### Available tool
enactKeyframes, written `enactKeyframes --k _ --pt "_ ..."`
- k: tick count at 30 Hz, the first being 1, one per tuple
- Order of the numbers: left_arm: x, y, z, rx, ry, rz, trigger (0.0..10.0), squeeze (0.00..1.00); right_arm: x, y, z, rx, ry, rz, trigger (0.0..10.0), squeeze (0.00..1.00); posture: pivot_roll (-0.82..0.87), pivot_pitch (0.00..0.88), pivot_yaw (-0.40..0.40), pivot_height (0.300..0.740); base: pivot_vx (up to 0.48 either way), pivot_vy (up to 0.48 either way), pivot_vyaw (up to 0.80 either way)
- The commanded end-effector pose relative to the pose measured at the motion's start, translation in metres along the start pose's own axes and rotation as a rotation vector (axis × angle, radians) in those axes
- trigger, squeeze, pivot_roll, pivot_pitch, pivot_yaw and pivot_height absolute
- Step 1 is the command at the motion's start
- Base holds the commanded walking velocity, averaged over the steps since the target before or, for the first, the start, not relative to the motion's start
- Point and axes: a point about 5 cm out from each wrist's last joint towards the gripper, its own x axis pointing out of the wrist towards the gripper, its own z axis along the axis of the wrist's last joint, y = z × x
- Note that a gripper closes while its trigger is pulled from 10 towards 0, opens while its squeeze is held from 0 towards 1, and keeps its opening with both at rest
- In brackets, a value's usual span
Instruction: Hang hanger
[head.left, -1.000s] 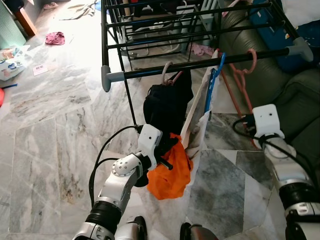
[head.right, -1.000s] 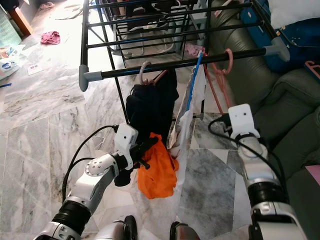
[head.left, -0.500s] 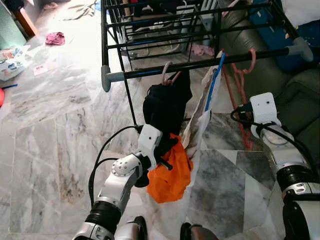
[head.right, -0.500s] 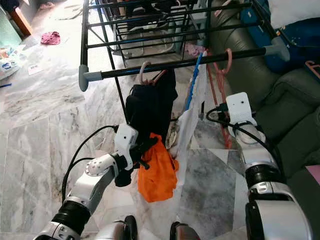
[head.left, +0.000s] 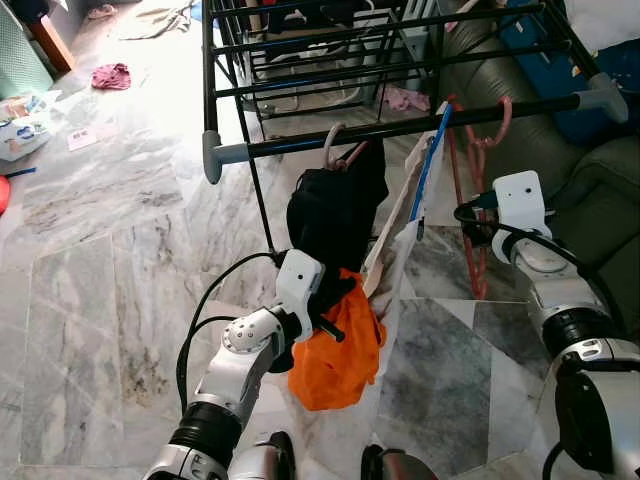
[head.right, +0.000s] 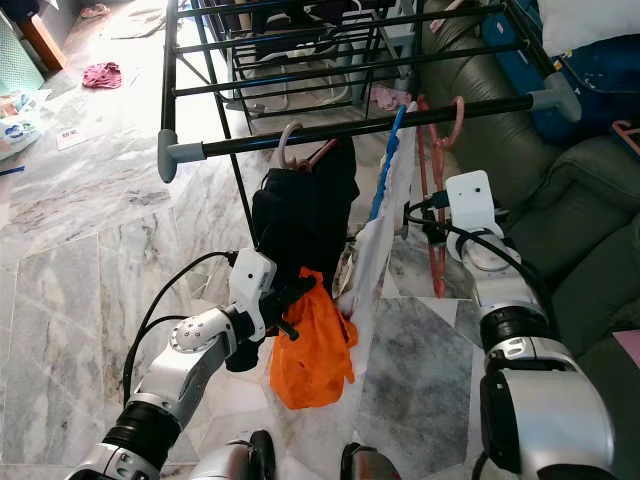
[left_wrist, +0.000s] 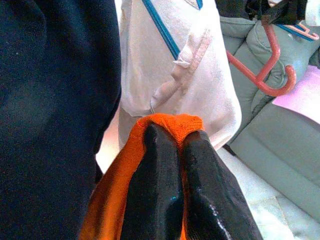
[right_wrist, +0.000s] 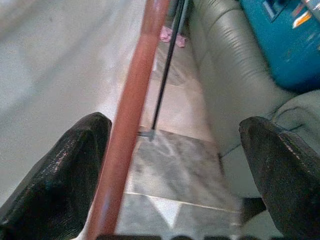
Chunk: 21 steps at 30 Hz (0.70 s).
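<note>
Pink hanger (head.left: 470, 190), hooked on the drying rack's front rail (head.left: 400, 127) at 1 o'clock, now runs between the right gripper's (right_wrist: 175, 165) parted fingers after the arm moved in, suggesting imminent regrasp; left gripper (left_wrist: 172, 187) stays clamped on orange cloth (head.left: 335, 345).

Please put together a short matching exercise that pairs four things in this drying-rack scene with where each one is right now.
Things:
1. orange cloth
2. pink hanger
3. black garment
4. pink rag

Places:
A. lying on the floor far off
B. pinched in the left gripper
C. between the open fingers of the right gripper
D. hanging from the rack's front bar

Pairs: 1-B, 2-C, 3-D, 4-A
</note>
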Motion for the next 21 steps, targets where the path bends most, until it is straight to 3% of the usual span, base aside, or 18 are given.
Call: enactKeyframes --k 1,3,4,5,6,7,9,14,21 --pt "0.0 -0.002 0.002 0.016 -0.001 -0.015 10.0 0.0 0.001 0.004 0.0 0.042 0.008 0.011 10.0 1.0 0.02 0.219 0.079 0.74 0.0 0.0 0.0" --pt "-0.001 -0.002 0.002 0.017 0.0 -0.015 10.0 0.0 0.001 0.007 -0.001 0.073 0.014 0.02 10.0 1.0 0.02 0.218 0.079 0.74 0.0 0.0 0.0" --pt "-0.001 -0.002 0.002 0.018 0.001 -0.015 10.0 0.0 0.001 0.01 -0.002 0.088 0.018 0.026 4.9 1.0 0.02 0.218 0.079 0.74 0.0 0.0 0.0" --pt "-0.001 -0.002 0.001 0.018 0.001 -0.014 10.0 0.0 0.002 0.012 -0.003 0.097 0.02 0.031 4.9 1.0 0.02 0.218 0.079 0.74 0.0 0.0 0.0" --pt "-0.001 -0.002 0.001 0.019 0.001 -0.014 10.0 0.0 0.001 0.014 -0.004 0.102 0.023 0.038 0.0 0.81 0.02 0.218 0.08 0.74 0.0 0.0 0.0" --pt "-0.001 -0.002 0.001 0.019 0.001 -0.015 10.0 0.0 0.001 0.015 -0.005 0.102 0.024 0.042 0.0 0.81 0.02 0.218 0.08 0.74 0.0 0.0 0.0" --pt "-0.001 -0.002 0.001 0.02 0.002 -0.016 10.0 0.0 0.001 0.018 -0.007 0.109 0.033 0.049 0.0 0.0 0.02 0.218 0.081 0.74 0.0 0.0 0.0" --pt "0.0 -0.003 0.001 0.02 0.003 -0.021 10.0 0.0 0.0 0.022 -0.014 0.112 0.054 0.051 0.0 0.0 0.02 0.219 0.082 0.74 0.0 0.0 0.0" --pt "0.0 -0.004 0.001 0.022 0.003 -0.028 10.0 0.0 -0.002 0.015 -0.019 0.09 0.072 0.016 0.0 0.0 0.01 0.216 0.083 0.74 0.0 0.0 0.0"
